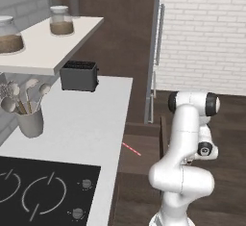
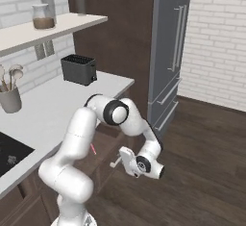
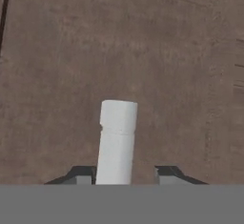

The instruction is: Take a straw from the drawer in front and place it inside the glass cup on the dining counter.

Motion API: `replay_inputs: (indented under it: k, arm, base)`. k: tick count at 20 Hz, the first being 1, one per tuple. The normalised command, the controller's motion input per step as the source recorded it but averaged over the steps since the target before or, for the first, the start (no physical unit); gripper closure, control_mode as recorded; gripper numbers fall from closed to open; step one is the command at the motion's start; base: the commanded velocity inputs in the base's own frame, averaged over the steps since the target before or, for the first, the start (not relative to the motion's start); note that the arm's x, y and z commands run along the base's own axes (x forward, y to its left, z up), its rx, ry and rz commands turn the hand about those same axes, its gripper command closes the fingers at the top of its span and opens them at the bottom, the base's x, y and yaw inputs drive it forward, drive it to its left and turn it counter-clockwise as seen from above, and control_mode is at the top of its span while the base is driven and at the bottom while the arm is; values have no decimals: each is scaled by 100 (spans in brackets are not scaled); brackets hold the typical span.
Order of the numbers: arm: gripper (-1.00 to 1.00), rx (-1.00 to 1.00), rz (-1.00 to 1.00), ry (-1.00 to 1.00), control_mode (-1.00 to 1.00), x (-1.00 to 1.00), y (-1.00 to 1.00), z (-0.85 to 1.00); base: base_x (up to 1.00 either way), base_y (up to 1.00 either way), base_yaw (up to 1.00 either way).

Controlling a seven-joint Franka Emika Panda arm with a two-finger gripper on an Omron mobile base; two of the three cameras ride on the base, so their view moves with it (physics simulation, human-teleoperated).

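Observation:
The dark brown drawer [image 1: 142, 149] stands pulled out below the white counter's edge. Inside it lies the thin red straw [image 1: 130, 149], also seen as a short red sliver [image 2: 93, 149] past my forearm. My gripper [image 2: 123, 164] is low at the drawer's front, by its white bar handle [image 2: 115, 163]. In the hand view the handle [image 3: 116, 139] rises between my fingertips [image 3: 84, 174], close to the left one, against the drawer's wooden front [image 3: 157, 51]. The jaws are open, with a gap on the right. The glass cup and dining counter are out of view.
The white counter [image 1: 91, 119] carries a black hob [image 1: 43, 191], a black toaster [image 1: 79, 75] and a grey utensil pot [image 1: 30, 121]. A shelf with jars [image 1: 61, 20] hangs above. A tall grey fridge [image 2: 173, 52] stands to the right, with open wooden floor [image 2: 202, 162] in front.

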Motion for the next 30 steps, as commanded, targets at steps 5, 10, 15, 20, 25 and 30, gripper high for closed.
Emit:
replay_inputs:
  k: [5, 10, 15, 20, 25, 30]
  arm:
    - [-100, -20, 0, 1, -100, -54, -57, 21]
    - [-100, -20, -5, -4, -100, -70, -31, 100]
    - [-100, -21, -6, 0, -100, -27, 15, 100]
    - [-100, -29, -8, 0, -100, -3, 68, 100]
    - [-100, -32, -8, 10, -100, 0, 92, 93]
    - [-100, -29, -4, 18, -100, 14, 75, 28]
  base:
    - [0, 0, 0]
    - [0, 0, 0]
    - [0, 0, 0]
    - [0, 0, 0]
    - [0, 0, 0]
    - [0, 0, 0]
